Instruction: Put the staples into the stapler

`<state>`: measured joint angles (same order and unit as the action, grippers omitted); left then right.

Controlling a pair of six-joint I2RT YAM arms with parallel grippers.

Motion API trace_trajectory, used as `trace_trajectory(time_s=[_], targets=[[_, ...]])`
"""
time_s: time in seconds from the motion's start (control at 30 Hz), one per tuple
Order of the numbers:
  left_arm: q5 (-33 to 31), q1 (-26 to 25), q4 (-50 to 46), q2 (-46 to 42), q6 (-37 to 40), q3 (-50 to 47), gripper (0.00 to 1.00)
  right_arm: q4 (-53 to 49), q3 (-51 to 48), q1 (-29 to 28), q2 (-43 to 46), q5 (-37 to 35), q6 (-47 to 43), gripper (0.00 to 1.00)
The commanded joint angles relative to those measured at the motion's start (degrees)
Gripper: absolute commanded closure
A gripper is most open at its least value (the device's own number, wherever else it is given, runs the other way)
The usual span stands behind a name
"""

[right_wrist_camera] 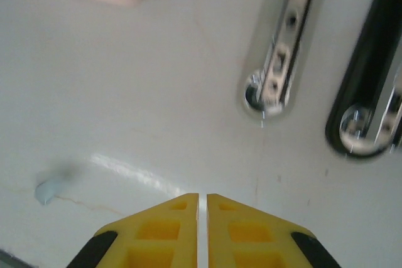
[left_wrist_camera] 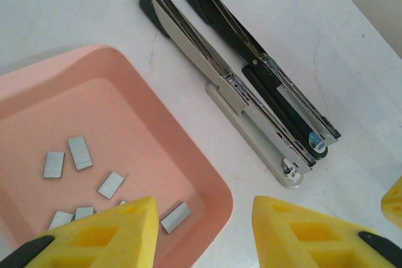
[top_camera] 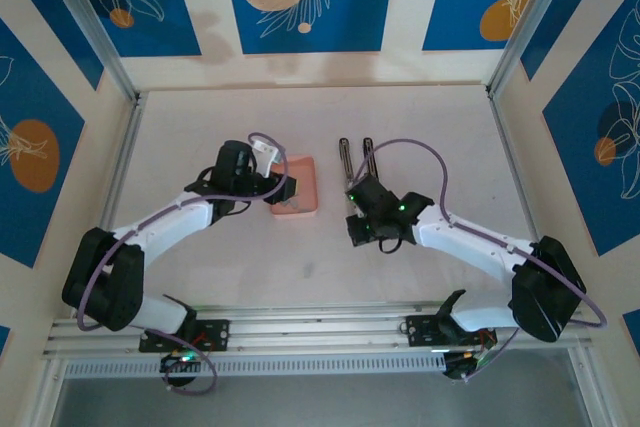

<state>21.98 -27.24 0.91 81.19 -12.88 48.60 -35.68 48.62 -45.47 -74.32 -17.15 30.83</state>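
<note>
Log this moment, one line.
left gripper open over tray | staples loose in tray | right gripper shut, empty, near grey stapler

Lighting bright, even and diffuse from overhead; shadows soft and thin beside the grey stapler [left_wrist_camera: 251, 111]; white glare streak on the table [right_wrist_camera: 125, 92] in the blurred right wrist view; left wrist view sharp.

We count one salmon-pink tray [left_wrist_camera: 207, 180]. Inside the tray we count six grey staple strips [left_wrist_camera: 80, 152] in plain sight, and a possible seventh that is mostly hidden. Just beside the tray we count two opened staplers: one grey stapler [left_wrist_camera: 254, 136] and one black stapler [left_wrist_camera: 270, 89].
</note>
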Motion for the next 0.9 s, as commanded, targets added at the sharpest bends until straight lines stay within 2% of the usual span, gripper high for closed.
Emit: trace_trajectory(time_s=[0.0,0.17,0.43,0.53,0.67,0.77,0.87], targets=[[-0.3,-0.9,1.8,1.1,1.4,1.2,0.56,-3.7,-2.6,-1.5,0.1,-1.6,12.7,0.89],[-2.0,-1.0,1.1,1.6,-0.1,1.3,0.56,-2.8,-2.8,-3.2,-1.4,-1.6,13.8,0.88],[-0.9,-0.4,1.7,3.3,-5.5,1.1,0.55,0.6,0.8,-6.0,-4.4,1.1,6.4,0.83],[-0.9,1.6,1.5,2.9,-10.1,0.2,0.55,2.9,1.9,-7.2,-5.4,2.0,3.0,0.79],[-3.8,5.0,-8.3,0.8,-14.7,0.7,0.55,4.9,4.0,-7.3,-6.7,1.5,1.0,0.74],[-7.9,7.5,-20.8,-1.5,-19.2,2.2,0.48,7.1,5.6,-7.4,-7.6,2.1,0.0,0.68],[-8.7,9.3,-28.7,-4.2,-19.4,1.9,0.43,10.0,6.2,-7.4,-8.4,3.4,-1.1,0.65]])
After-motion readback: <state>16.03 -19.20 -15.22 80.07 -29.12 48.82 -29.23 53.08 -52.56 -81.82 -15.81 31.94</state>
